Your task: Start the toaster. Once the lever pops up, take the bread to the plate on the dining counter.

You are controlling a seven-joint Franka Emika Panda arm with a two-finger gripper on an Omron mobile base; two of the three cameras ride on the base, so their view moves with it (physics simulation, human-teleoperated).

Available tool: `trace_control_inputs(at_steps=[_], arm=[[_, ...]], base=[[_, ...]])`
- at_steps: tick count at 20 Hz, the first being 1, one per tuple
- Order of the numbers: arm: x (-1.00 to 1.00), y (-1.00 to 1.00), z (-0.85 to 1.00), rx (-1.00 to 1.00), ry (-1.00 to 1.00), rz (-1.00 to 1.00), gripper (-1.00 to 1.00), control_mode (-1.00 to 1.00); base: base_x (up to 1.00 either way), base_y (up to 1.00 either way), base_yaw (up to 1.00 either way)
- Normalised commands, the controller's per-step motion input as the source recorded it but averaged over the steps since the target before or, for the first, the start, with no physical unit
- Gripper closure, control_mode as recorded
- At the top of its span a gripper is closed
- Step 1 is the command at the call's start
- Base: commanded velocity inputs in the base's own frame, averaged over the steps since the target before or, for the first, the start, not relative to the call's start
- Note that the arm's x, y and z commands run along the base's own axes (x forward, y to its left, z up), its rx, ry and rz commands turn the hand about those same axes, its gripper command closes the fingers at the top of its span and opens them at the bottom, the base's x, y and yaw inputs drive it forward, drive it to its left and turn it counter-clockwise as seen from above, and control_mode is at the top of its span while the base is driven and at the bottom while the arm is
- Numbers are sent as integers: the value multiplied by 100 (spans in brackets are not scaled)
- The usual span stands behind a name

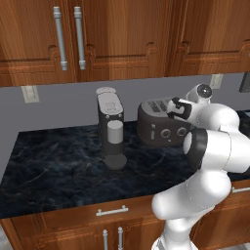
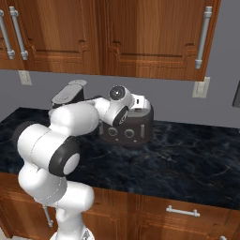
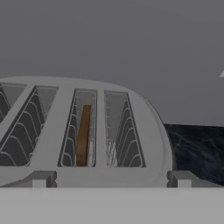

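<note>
Hand view is showing my gripper (image 3: 109, 178) hanging just above the toaster (image 3: 100, 131), with my two small grey fingertips (image 3: 40, 178) standing wide apart at the bottom and holding nothing. Right beyond them the toaster's rounded grey top is spreading out, smooth and matte, cut by long narrow slots lined with curved wire guides. The bread (image 3: 83, 135) is sitting down inside one of the middle slots, a thin brown slice seen edge-on, upright, a little left of the midpoint between my fingertips and slightly ahead of them. Past the toaster's curved right shoulder the counter (image 3: 197, 148) is showing its glossy black top veined in pale marbling, and behind it the plain grey wall is rising.

From the left base view, the toaster (image 1: 158, 128) is standing as a dark, rounded box with two round knobs on its front, on the black marbled counter (image 1: 58, 166), my hand sitting over its right end. Just to its left the coffee machine (image 1: 111, 128) is rising taller and narrower, grey with a round base. Above, wooden cabinets (image 1: 122, 34) with silver bar handles are hanging against the wall.
</note>
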Motion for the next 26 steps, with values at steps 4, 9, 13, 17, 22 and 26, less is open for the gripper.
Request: trace_control_inputs(at_steps=[4,9,13,17,22,26], arm=[[0,1,0,0,0,0,-100,-100],[0,10,0,0,0,0,-100,-100],[0,11,0,0,0,0,-100,-100],[0,13,0,0,0,0,-100,-100],[3,15,0,0,0,0,-100,-100],[3,14,0,0,0,0,-100,-100]], base=[[0,0,0],[0,0,0],[0,0,0],[0,0,0],[0,0,0],[0,0,0]])
